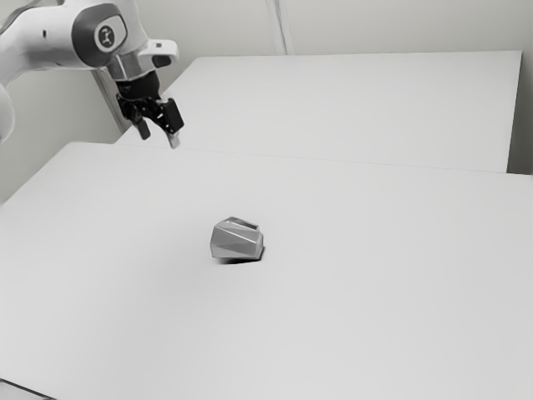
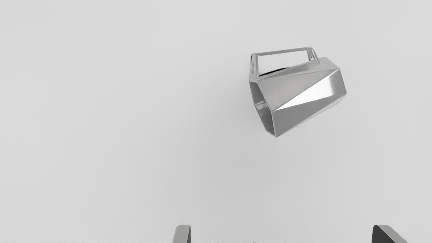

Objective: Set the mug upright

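While the gripper hangs above the table, its fingers wide apart, the shiny grey, faceted mug lies sideways on the table, with an angular handle; a round emblem marks the arm.

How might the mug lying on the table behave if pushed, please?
The mug probably won't roll freely, since its sides are flat facets. Its shiny, metal-looking surface suggests stiff walls, perhaps slippery. The protruding handle may make it pivot unevenly.

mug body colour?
The mug is plain metallic silver-grey, clearest in the wrist view.
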`<state>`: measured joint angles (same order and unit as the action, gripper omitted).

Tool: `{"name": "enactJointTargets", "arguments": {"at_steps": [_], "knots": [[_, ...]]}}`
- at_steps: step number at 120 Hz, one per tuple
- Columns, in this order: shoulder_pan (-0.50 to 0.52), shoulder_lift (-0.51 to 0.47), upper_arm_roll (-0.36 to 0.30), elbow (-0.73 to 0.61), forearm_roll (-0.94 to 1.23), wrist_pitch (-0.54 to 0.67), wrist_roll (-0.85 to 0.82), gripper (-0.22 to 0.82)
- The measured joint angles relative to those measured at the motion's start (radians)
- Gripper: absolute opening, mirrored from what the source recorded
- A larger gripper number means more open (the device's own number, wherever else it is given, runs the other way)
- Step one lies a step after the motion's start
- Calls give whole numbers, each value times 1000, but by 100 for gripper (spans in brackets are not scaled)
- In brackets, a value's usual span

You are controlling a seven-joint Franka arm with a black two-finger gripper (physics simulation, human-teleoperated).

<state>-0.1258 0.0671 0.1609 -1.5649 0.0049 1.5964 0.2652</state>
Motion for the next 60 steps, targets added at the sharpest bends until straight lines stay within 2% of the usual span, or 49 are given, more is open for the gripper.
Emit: {"name": "enactJointTargets", "arguments": {"at_steps": [14,25,45,60], "knots": [[4,-59,7,-84,-16,36,-3,58],[1,-63,28,-112,-67,55,-5,59],[-5,28,107,-146,-306,47,22,58],[47,58,123,-204,-448,35,64,58]]}}
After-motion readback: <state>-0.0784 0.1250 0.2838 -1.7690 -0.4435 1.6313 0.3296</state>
